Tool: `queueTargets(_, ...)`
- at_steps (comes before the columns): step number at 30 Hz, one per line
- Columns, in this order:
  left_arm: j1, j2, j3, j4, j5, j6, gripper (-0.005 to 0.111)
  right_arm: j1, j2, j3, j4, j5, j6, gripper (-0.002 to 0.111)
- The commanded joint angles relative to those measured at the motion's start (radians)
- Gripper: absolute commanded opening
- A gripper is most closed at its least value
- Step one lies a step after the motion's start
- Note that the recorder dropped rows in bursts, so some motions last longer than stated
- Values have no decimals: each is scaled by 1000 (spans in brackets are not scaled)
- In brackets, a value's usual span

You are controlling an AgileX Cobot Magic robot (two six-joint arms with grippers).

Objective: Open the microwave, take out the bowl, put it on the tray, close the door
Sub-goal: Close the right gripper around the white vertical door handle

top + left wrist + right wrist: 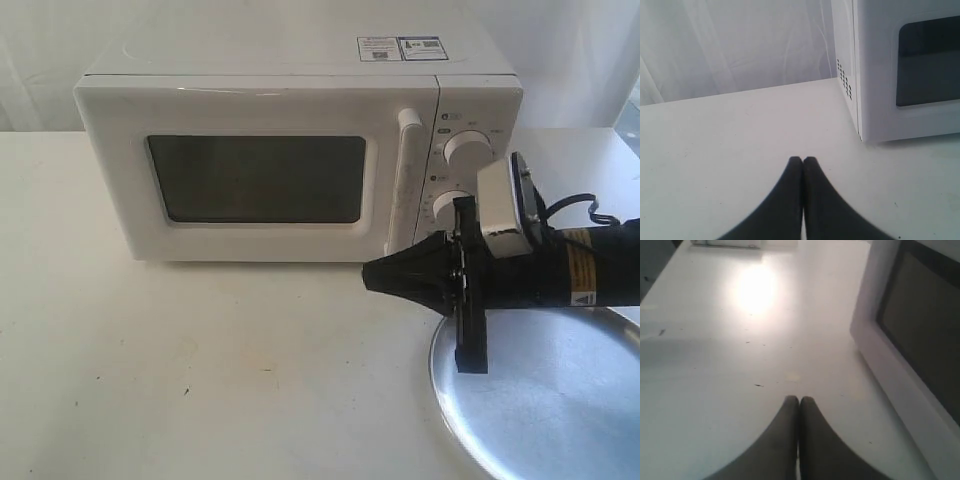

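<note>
right gripper (pixel 370 278) held out level over the tray (pixel 560 420), tips pressed together near the closed microwave door (pixel 260 110), left gripper (pixel 802 161) squeezed together too

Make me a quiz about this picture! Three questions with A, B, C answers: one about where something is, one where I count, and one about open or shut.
1. Where is the tray compared with the microwave?
A. on top of it
B. inside it
C. on the table, in front of its knob side

2. How many round knobs does the microwave have?
A. one
B. two
C. four

3. The door is:
A. shut
B. wide open
C. taken off

Answers:
1 C: the tray lies flat on the table at the lower right of the exterior view.
2 B: two white knobs sit one above the other, and the lower one is partly hidden.
3 A: the door sits flush with the microwave's front.
</note>
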Motion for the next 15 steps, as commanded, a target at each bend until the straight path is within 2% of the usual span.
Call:
queueTargets(1, -1, -2, -3, -8, -6, 0, 0, -29, -23, 14, 115, 132, 12, 0)
queueTargets(5, -1, -2, -3, -8, -6, 0, 0, -29, -25, 37, 345, 192, -94, 0)
queueTargets(12, -1, -2, -3, -8, -6, 0, 0, -29, -22, 37, 419, 215, -216, 0)
queueTargets(15, -1, -2, -3, -8, -6, 0, 0, -29, -22, 37, 435, 253, -218, 10)
